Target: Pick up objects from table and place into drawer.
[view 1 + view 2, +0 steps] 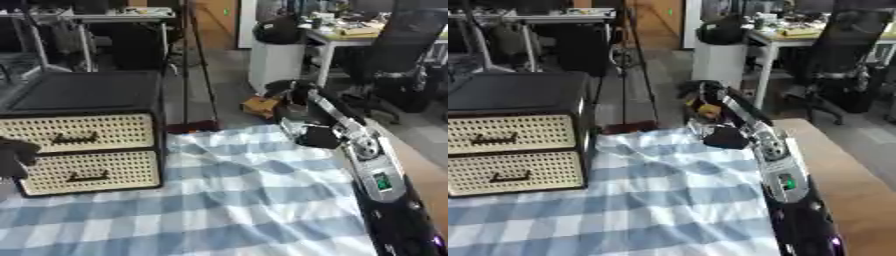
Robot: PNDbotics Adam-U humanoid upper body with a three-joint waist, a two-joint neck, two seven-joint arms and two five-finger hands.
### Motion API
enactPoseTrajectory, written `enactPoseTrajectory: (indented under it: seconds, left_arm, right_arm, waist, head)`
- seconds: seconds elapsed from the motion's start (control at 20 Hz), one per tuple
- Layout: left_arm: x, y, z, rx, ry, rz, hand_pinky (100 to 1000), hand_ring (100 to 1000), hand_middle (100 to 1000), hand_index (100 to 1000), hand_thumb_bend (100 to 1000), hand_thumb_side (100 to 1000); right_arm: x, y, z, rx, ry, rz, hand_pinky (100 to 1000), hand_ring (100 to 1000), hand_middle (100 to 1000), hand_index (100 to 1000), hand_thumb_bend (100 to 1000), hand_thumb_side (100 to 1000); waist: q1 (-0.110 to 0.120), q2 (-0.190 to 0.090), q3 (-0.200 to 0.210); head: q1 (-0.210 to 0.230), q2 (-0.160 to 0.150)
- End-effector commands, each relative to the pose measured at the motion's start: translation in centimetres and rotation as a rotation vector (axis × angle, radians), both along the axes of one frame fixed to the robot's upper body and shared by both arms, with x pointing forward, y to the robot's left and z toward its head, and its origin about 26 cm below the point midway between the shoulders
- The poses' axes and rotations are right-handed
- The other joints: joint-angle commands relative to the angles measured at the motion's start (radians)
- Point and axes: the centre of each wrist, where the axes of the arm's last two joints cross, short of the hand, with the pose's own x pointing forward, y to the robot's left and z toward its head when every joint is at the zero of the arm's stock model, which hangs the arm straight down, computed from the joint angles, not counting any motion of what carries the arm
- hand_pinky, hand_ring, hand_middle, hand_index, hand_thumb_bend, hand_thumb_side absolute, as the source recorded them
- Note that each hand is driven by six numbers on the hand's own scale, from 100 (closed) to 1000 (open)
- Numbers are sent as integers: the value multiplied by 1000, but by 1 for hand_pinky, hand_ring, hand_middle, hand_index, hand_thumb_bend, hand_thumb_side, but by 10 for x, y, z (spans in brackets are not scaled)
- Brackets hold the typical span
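at far left edge i had the left hand [15, 156], a dark shape just in front of the drawer unit [87, 145]; couldn't tell its fingers. unit sat on the blue-white checked cloth [254, 200], two wicker-front drawers, top drawer [83, 132] and bottom drawer [87, 172], both closed. no loose object made out on the cloth. right arm [367, 155] raised above the table, short of its far edge, right hand [702, 97] high over the cloth, fingers curled; couldn't tell if it held anything. bare table [842, 175] wood at right.
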Motion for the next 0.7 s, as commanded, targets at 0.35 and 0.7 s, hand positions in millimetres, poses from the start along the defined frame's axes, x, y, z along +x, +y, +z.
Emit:
enactPoseTrajectory:
  seconds: [0.35, 0.7]
  left_arm:
    - [-17, 29, -17, -210, -139, 119, 653, 560, 601, 803, 141, 1000]
    - [-23, 30, -28, -270, -182, 184, 652, 557, 596, 794, 162, 1000]
  right_arm:
    - [-13, -20, 12, 58, -11, -14, 658, 511, 704, 865, 100, 418]
    - [-17, -32, 20, 74, -30, -77, 664, 534, 725, 867, 100, 422]
  waist:
    - [12, -20, 1]
    - [11, -29, 7]
  head:
    - [4, 17]
    - [-10, 17]
